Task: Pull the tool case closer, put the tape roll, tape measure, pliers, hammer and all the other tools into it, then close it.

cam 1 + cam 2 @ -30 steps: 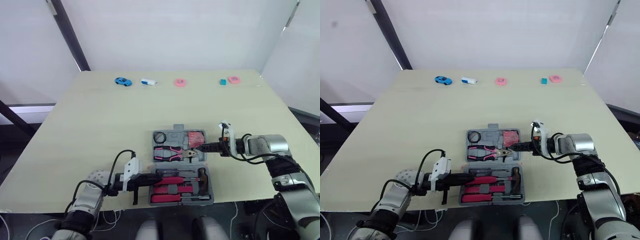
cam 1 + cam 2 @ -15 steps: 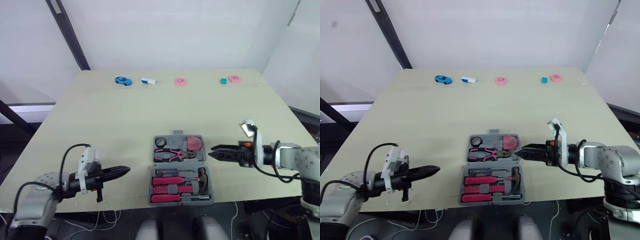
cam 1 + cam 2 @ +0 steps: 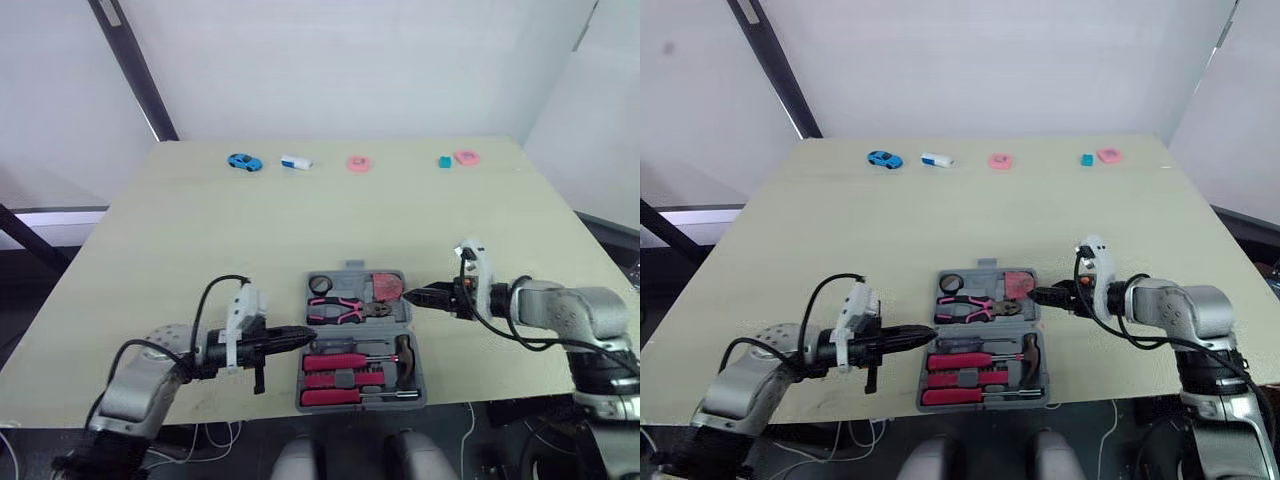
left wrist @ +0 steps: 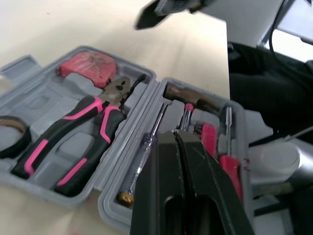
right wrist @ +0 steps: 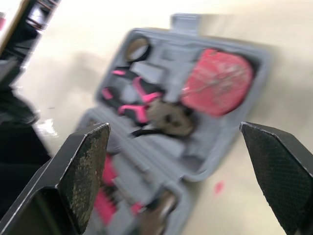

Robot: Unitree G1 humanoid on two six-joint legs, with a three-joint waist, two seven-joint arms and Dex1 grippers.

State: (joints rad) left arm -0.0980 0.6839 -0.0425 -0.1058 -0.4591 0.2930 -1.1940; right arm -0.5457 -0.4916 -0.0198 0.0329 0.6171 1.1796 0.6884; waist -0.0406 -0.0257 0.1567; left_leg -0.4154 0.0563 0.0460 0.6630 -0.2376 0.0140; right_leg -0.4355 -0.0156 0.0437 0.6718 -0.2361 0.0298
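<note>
On the table, the tool case lies open

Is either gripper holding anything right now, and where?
Nothing is held. Left gripper is shut, empty, at the tool case's edge; right gripper is open beside it.

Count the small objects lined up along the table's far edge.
5, from the robot's left to right: blue toy car, white-and-blue object, pink ring, teal block, pink disc beside it.

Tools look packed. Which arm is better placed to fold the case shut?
Right, probably: the right end effector is open beside the far half of the tool case; the left end effector is shut, near the hinge.
</note>
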